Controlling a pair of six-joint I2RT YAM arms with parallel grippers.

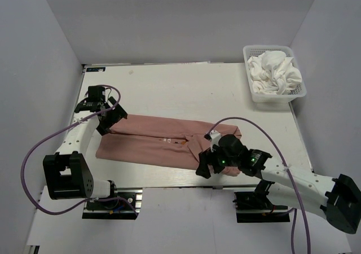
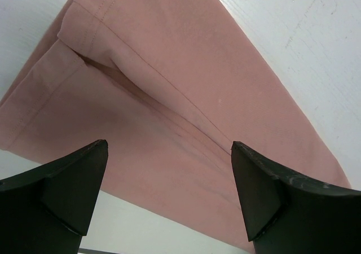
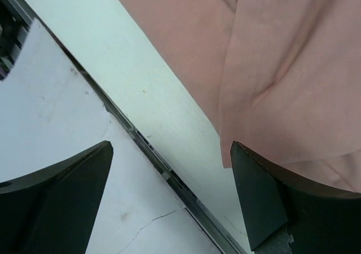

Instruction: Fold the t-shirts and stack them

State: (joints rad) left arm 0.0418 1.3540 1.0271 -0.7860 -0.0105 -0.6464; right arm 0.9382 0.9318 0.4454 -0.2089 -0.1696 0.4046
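Top external view, bottom of frame upward: the right hand (image 1: pixel 210 165) hangs over the near edge of the white tabletop (image 1: pixel 169 90), at the lower right end of the pink t-shirt (image 1: pixel 152 144). The shirt lies folded into a long band across the middle of the frame, and the hand's fingers stand apart, gripping nothing. At the band's left end, the left hand (image 1: pixel 110 118) points down at the cloth, fingers likewise spread and empty. Only this view takes in the small chest graphic and white text near the band's middle. It alone also shows, in the upper right corner, the white t-shirts (image 1: pixel 273 73) bunched inside a white mesh basket (image 1: pixel 251 93), well apart from both hands.

Right wrist view: between the parted black fingers (image 3: pixel 62 192), the tabletop (image 3: pixel 141 84) ends at a thin rail with a paler surface below it at lower left. The pink t-shirt (image 3: pixel 293 68) fills the upper right, one folded layer overlapping another.

Left wrist view: the wide-set fingers (image 2: pixel 62 192) frame the pink t-shirt (image 2: pixel 186 96). Its stitched hems are too fine to read from above, but the long lengthwise fold shows there too. Bare tabletop (image 2: pixel 304 28) shows at upper right.
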